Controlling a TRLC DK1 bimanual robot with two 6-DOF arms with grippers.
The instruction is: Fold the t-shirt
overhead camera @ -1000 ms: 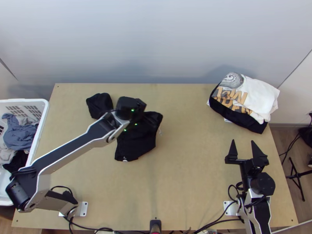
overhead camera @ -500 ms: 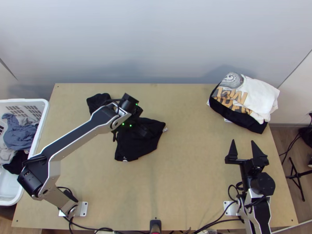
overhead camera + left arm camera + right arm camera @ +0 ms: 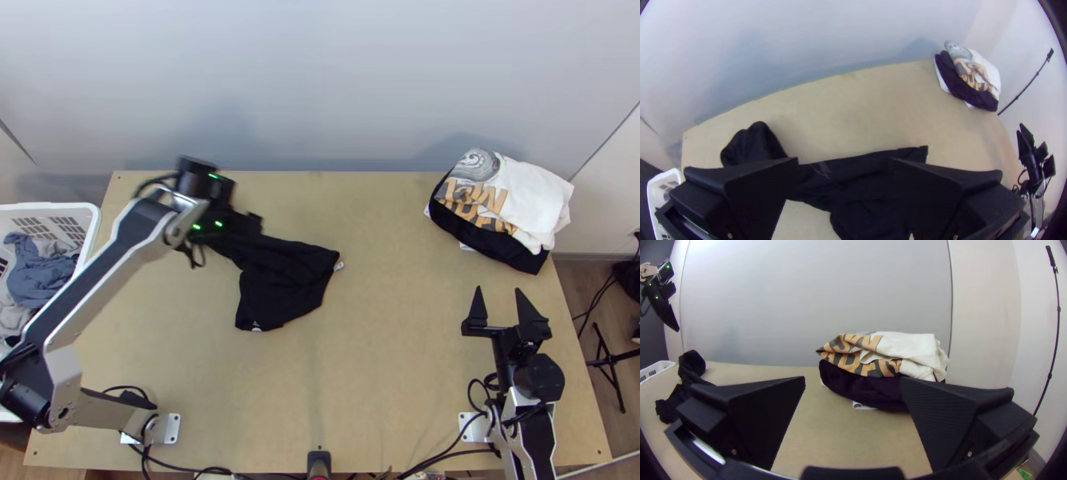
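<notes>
From my station I have the black t-shirt (image 3: 284, 284) bunched on the surface (image 3: 384, 368), a bit off the middle toward 10 o'clock. A pale tag (image 3: 338, 266) sticks out at its 3 o'clock edge. A rounded black lump (image 3: 751, 144) sits toward 10 o'clock of the main part; I can't tell whether it is the same garment.

My left pincer (image 3: 242, 225) hangs above the black cloth, its two fingers spread wide with nothing between them. My right pincer (image 3: 498, 290) is over at 3 o'clock, fingers apart and pointing to 12, also holding nothing.

I see a pile of folded clothes (image 3: 524, 200) at 2 o'clock, printed white cloth on top of black, and a white laundry basket (image 3: 90, 211) with clothes inside at 9.
</notes>
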